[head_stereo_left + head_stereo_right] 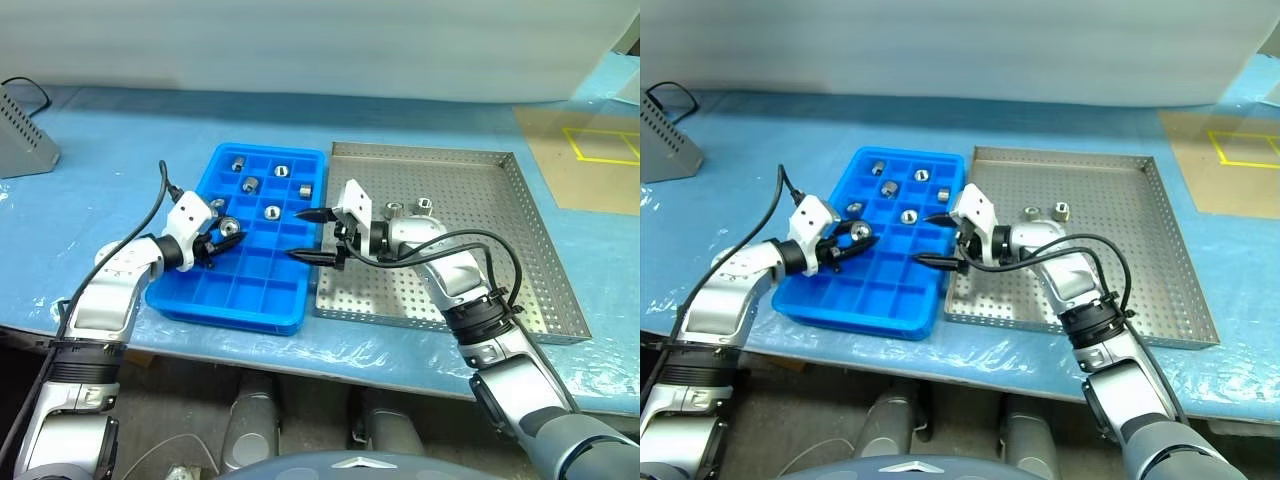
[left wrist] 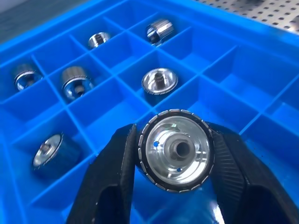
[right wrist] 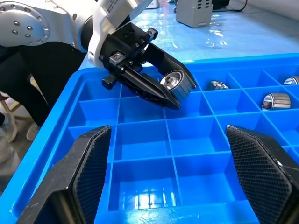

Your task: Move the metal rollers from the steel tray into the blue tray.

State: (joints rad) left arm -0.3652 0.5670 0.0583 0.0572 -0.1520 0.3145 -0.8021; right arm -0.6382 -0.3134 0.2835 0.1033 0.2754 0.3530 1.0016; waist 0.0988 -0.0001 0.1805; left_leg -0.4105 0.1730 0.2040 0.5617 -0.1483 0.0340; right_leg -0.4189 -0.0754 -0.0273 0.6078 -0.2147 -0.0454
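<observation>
Left claw point(image 1: 222, 238): clamped on one roller point(image 2: 176, 149), fingers point(image 2: 112, 182) pressing its knurled rim on both sides; the roller's end face with its central hole looks into the wrist camera. The claw hangs over the left part of the blue tray point(image 1: 262, 310), just above the compartments, roller not set down.
Right claw point(image 1: 310, 235): spread wide, holding nothing. It reaches across from the steel tray side, fingertips over the blue tray's right-hand columns and pointing toward the left claw. The two claws are near each other but apart.
Blue tray: sits on the tabletop point(image 1: 100, 200), touching or just beside the steel tray's left rim; which of the two cannot be told.
Rollers in blue tray: six lie in separate compartments in the far half – one point(image 1: 238, 164) near the far left corner, one point(image 1: 282, 170) to its right, one point(image 1: 250, 184), one point(image 1: 305, 189), one point(image 1: 272, 211), and one point(image 1: 217, 204) close behind the left claw. The near rows are bare blue.
Steel tray point(image 1: 530, 280): right of the blue tray, perforated floor.
Rollers left in steel tray: two, point(image 1: 394, 209) and point(image 1: 424, 205), side by side near the middle, just behind the right arm's wrist.
Tabletop: covered in blue sheet; a grey box point(image 1: 20, 135) stands at the far left.
</observation>
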